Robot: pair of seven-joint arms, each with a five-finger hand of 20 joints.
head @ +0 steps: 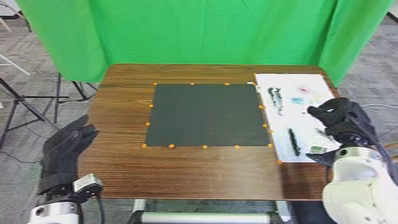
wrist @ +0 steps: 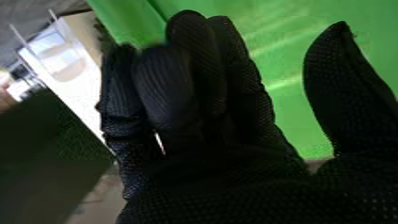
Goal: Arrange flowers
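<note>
My right hand [head: 334, 114] is over the right part of a white sheet [head: 277, 131] in the head view, fingers open. In the right wrist view the same hand [wrist: 209, 120] has its fingers extended and its thumb apart, nothing held. On the sheet lie thin dark green stems [head: 279, 99], a small pink piece [head: 305, 90] and a light blue one [head: 298, 100]. A longer dark stem [head: 294, 142] lies nearer the front, beside a small green-and-white item [head: 318, 149] partly under the right hand. My left hand [head: 66, 149], open, is at the table's left edge.
A dark square mat [head: 209, 115] with small orange pieces around its border lies mid-table, left of the sheet. The brown table [head: 204, 172] extends in front of it. Behind stands a green curtain [head: 213, 35]; a black tripod [head: 27, 100] is on the left.
</note>
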